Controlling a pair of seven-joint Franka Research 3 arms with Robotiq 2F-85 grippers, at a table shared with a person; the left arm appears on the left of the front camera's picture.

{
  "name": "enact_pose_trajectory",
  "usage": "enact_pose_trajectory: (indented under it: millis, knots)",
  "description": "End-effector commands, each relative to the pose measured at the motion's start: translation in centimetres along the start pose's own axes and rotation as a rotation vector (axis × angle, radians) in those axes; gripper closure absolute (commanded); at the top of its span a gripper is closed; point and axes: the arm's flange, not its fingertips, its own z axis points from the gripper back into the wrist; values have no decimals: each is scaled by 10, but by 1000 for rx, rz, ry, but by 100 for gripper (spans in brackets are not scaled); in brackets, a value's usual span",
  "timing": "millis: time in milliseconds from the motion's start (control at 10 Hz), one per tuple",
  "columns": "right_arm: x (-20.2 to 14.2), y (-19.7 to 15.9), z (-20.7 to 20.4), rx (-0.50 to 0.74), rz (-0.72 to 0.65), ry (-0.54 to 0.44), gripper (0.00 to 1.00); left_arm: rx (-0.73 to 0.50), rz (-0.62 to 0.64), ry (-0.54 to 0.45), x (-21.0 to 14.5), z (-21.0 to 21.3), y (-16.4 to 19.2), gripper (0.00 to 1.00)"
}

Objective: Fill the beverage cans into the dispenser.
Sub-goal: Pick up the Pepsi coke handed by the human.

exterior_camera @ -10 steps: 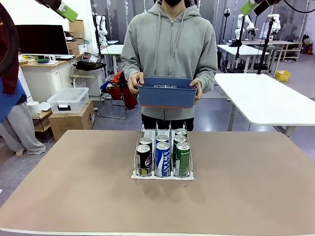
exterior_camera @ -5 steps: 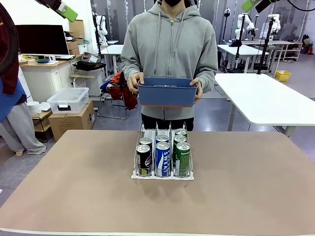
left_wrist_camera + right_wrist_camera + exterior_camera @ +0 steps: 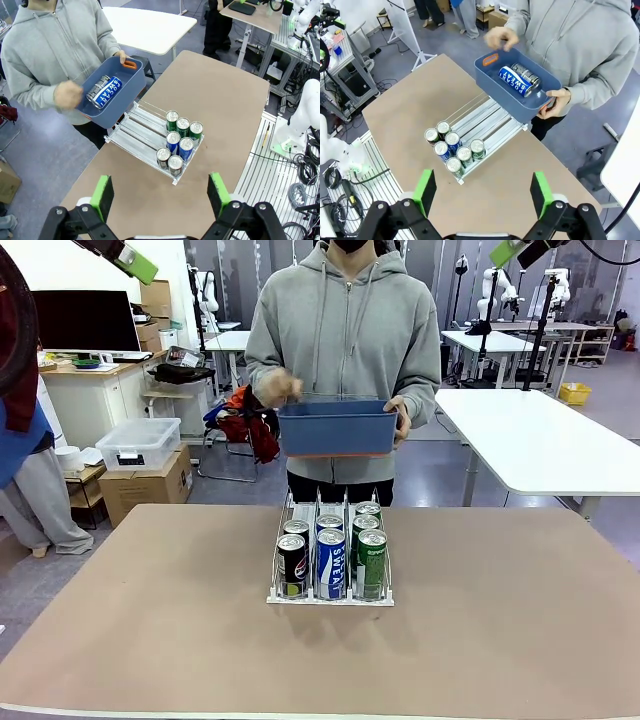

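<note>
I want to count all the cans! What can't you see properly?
- Front view: the wall of the blue bin hides its cans.
- Front view: front cans partly hide those behind in the dispenser.
- Front view: the person's raised hand is blurred.
- Left wrist view: the bin's darker can is too small to read.

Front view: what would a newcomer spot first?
The person at the far side, holding a blue bin with two cans lying inside, one hand blurred above its rim. Next, the clear dispenser in the middle of the table, seven cans packed at its near end. The left pincer and right pincer hang open high above.
</note>
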Motion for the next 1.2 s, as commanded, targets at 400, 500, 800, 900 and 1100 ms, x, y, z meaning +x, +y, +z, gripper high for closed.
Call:
enact_pose_trajectory:
  millis: [400,500,800,900,1100]
  knots:
    - [-1,0,1,0,-1,-1,0,7,2,3,-1,0,0,0]
    - [-1,0,1,0,-1,-1,0,7,2,3,-1,0,0,0]
    - [-1,0,1,0,-1,-1,0,7,2,3,-1,0,0,0]
    - [-1,0,1,0,-1,-1,0,7,2,3,-1,0,0,0]
    - [-1,0,1,0,-1,-1,0,7,2,3,-1,0,0,0]
